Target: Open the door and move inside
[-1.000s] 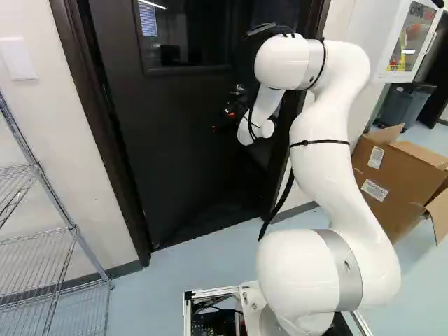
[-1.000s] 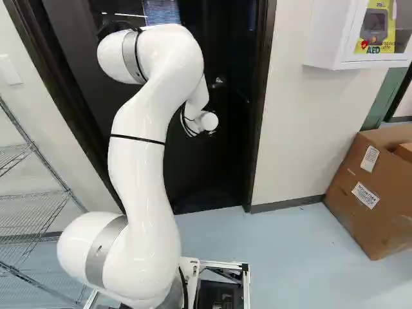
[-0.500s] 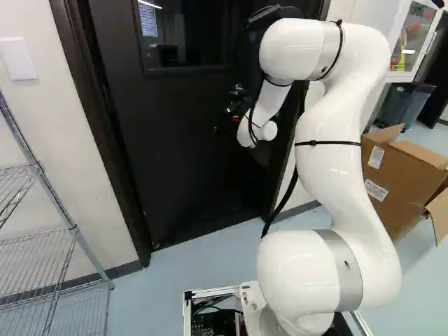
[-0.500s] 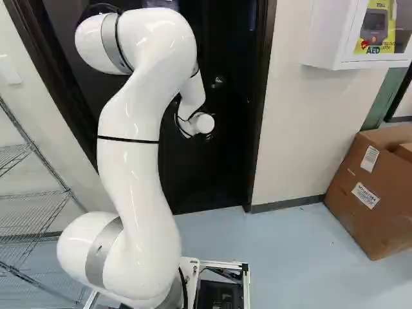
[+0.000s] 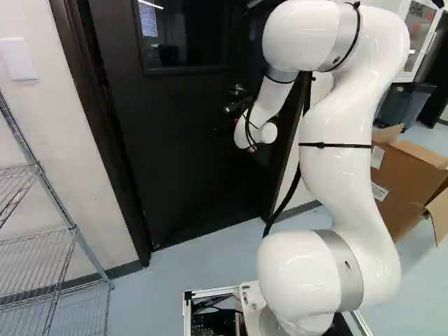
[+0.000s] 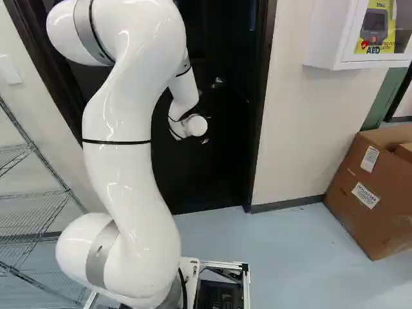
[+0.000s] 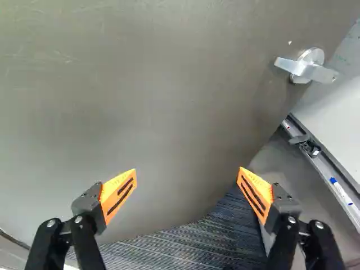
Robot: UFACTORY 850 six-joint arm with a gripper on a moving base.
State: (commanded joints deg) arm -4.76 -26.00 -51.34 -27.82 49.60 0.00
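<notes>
Arm (image 5: pixel 336 175) bent farther back, pincer (image 5: pixel 232 108) spread before dark door (image 5: pixel 168 147).

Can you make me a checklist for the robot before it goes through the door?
1. Door ajar: ok, a whiteboard shows past its edge.
2. Claw open and holding nothing: ok.
3. Claw off the lever handle: ok.
4. Cardboard box out of the doorway: ok, it's off to the side.
5. Gap wide enough for the base: cannot tell.
6. Base inside: not ok, it's outside the doorway.

Wire shelf (image 5: pixel 61 234) by wall (image 5: pixel 66 133), cardboard box (image 6: pixel 373 193) on blue flr (image 6: pixel 277 251), AED cab. (image 6: pixel 351 38)
</notes>
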